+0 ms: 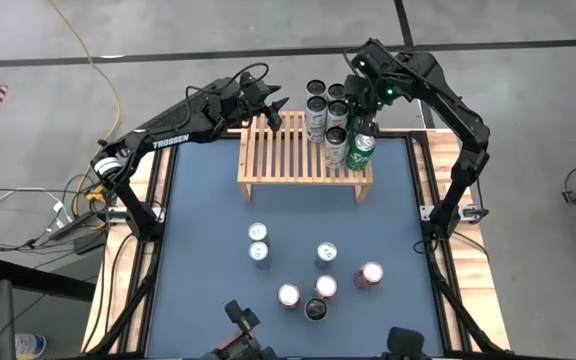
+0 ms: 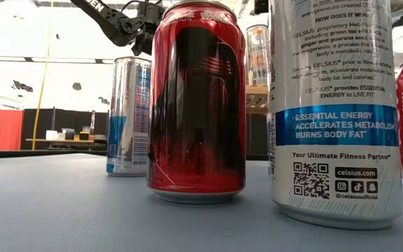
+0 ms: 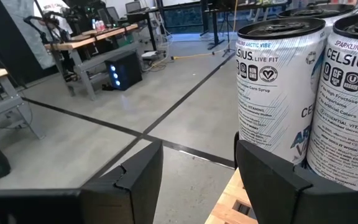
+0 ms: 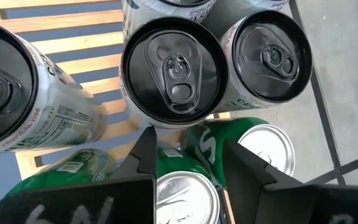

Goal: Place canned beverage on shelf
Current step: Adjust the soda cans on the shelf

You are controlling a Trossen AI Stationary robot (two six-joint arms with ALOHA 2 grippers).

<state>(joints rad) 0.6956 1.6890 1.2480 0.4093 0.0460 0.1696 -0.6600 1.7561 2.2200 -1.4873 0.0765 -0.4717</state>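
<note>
Right gripper point(image 4: 185, 168) fingers grip green can point(image 1: 361, 148) over shelf point(image 1: 288, 160); left fingers open.

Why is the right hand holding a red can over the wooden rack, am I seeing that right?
Not quite: the can in the right hand is green, not red. It is held over the wooden rack, as the high view and the right wrist view show.

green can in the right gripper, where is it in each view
High: green can at the shelf's right end, in the right gripper.
Low: cannot tell.
Left wrist: not in it.
Right wrist: bottom centre, between the fingers.
Shared landmark: the black-topped cans.
</note>
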